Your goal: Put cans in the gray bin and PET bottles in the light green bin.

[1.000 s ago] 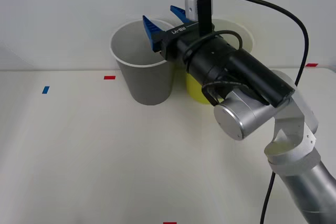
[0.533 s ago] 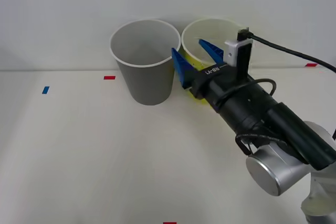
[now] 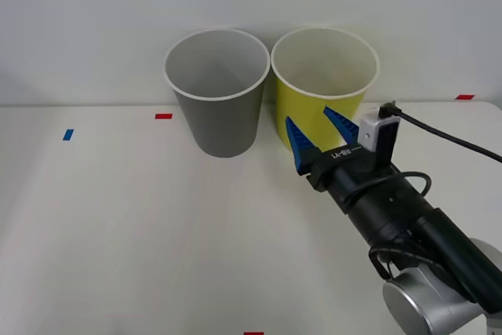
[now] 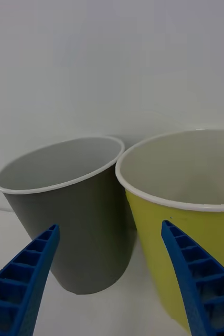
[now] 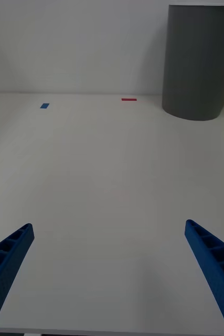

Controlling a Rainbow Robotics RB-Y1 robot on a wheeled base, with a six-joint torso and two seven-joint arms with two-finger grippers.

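One gray bin (image 3: pixel 217 92), one light green bin (image 3: pixel 323 84) at its 3 o'clock, your right gripper (image 3: pixel 320 137) spread empty, pulled back from the gray rim, left gripper (image 5: pixel 112 278) fingers apart too.

I log the gray bin (image 3: pixel 217 92) as dark gray outside, with a white rim and a pale gray inside. The light green bin (image 3: pixel 324 76) reads yellow-green outside, white at the rim, pale cream within. My right gripper (image 3: pixel 318 134) has blue ribbed fingers on a black body with white lettering; the left gripper (image 5: pixel 112 273) fingers are the same blue. The desk (image 3: pixel 141 225) is off-white, with small red tape marks (image 3: pixel 163 116) and one blue tape mark (image 3: pixel 68 134). The wall behind is plain white.
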